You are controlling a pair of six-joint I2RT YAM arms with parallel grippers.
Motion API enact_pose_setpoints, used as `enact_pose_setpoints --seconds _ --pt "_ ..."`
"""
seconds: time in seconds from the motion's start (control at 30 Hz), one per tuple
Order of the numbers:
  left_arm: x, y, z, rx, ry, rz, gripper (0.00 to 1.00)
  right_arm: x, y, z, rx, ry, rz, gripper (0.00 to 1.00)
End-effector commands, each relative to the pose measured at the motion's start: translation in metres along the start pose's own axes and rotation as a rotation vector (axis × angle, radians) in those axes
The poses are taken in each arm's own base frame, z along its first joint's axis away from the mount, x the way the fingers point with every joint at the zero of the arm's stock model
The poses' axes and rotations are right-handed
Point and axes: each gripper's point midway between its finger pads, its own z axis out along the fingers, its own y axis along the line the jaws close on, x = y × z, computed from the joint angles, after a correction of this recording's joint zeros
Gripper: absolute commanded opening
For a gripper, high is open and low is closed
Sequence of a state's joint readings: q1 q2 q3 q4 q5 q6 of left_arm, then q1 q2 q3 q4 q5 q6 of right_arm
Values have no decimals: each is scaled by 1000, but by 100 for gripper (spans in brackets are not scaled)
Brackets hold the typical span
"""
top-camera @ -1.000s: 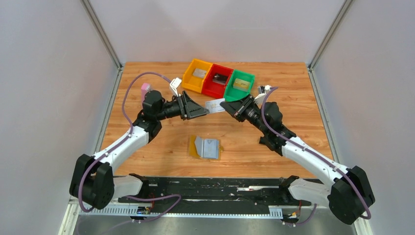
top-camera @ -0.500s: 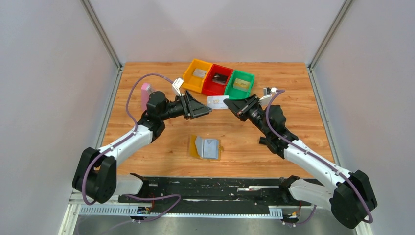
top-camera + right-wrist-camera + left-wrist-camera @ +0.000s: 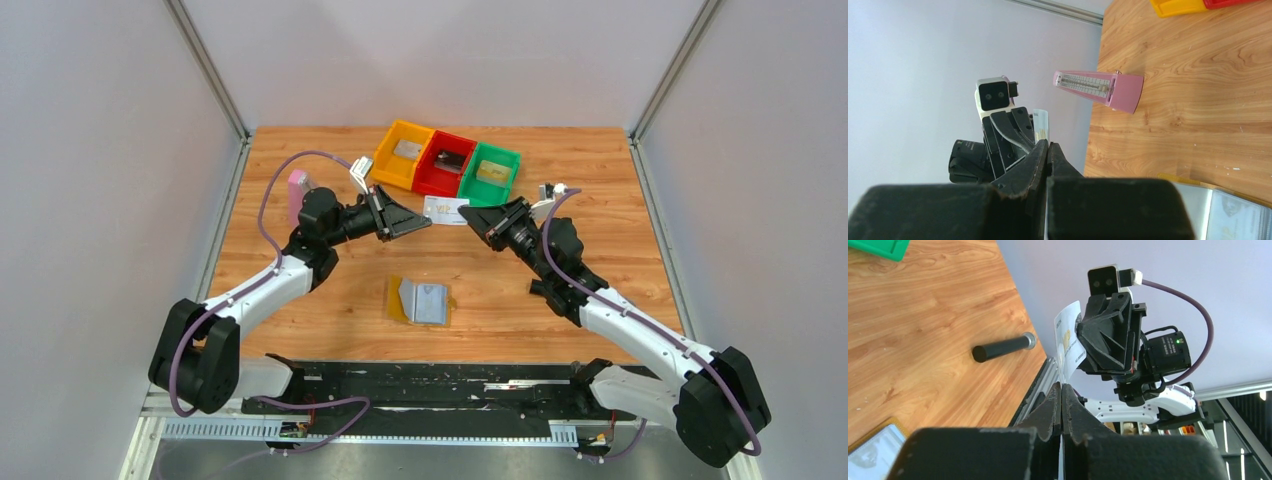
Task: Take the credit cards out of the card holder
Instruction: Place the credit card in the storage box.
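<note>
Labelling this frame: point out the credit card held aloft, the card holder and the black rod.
credit card point(image 3: 444, 208), top view, middle of its face.
card holder point(image 3: 430, 303), top view, light blue inside.
black rod point(image 3: 1002, 347), left wrist view, mid-shaft.

Robot lab, grey-walled wooden table point(image 3: 610, 160)

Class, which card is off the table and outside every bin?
The white card, gripped in mid-air by both arms' shut jaws; other cards lie in the yellow bin, red bin and green bin.
</note>
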State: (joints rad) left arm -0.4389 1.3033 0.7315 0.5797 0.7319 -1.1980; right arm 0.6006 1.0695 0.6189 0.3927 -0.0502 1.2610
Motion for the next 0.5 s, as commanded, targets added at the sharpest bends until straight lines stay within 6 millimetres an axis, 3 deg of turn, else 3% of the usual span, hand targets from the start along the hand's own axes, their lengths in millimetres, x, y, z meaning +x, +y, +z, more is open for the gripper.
enact_pose_setpoints --seconds 0.0,0.07,0.3,0.4,0.43,0.47 --pt "-12 -9 4 10 -34 61 0 -3 12 0 -42 -12 -3 3" --pt "-16 -5 5 -20 -26 86 0 -3 9 0 -25 -8 -25 10" --pt "-58 12 7 -148 16 130 0 -5 3 -11 26 -11 -109 59" --pt "-67 32 6 -267 74 184 0 -3 1 -15 40 7 -148 77" --pt "-82 34 11 -291 67 245 0 -2 0 -17 45 13 -158 84" --pt "-83 51 11 -352 86 220 0 -1 0 -19 44 20 -166 91"
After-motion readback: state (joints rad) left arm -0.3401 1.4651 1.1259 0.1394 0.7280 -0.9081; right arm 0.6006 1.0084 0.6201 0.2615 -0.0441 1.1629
